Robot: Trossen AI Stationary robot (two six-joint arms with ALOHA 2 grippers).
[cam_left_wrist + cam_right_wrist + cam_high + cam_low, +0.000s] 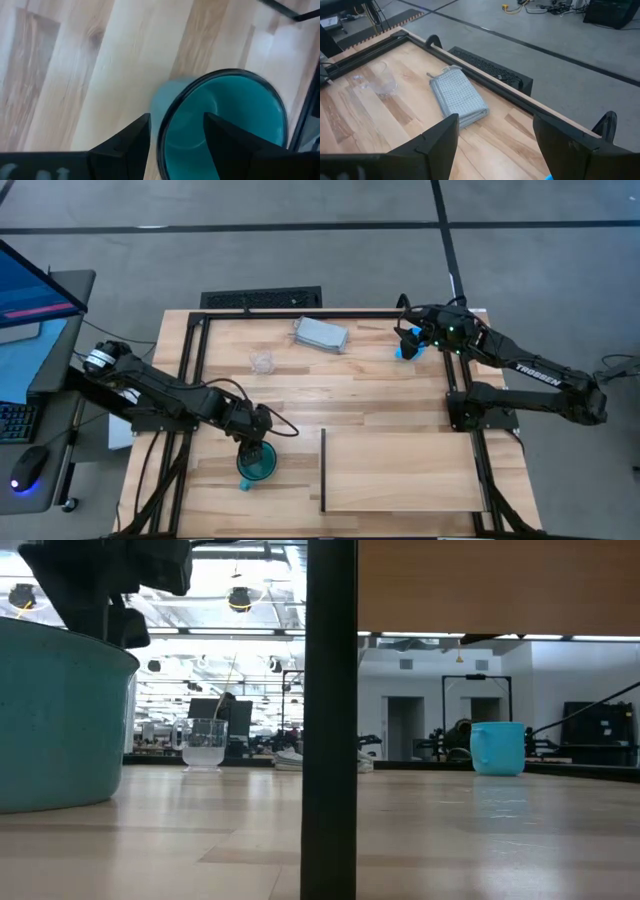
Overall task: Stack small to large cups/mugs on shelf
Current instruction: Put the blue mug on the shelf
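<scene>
The large teal mug stands upright on the tabletop near the front, left of the shelf. My left gripper hovers open over it, one finger outside the rim and one over the inside. The bright-blue mug stands at the far right. My right gripper is open well above it. The clear cup stands upright far left of centre. The pale shelf board lies front right, with its dark upright edge on its left.
A folded grey-blue cloth block lies near the far edge between the clear cup and the blue mug. Black frame rails run along the table's sides and far edge. A monitor and a mouse sit off the table's left.
</scene>
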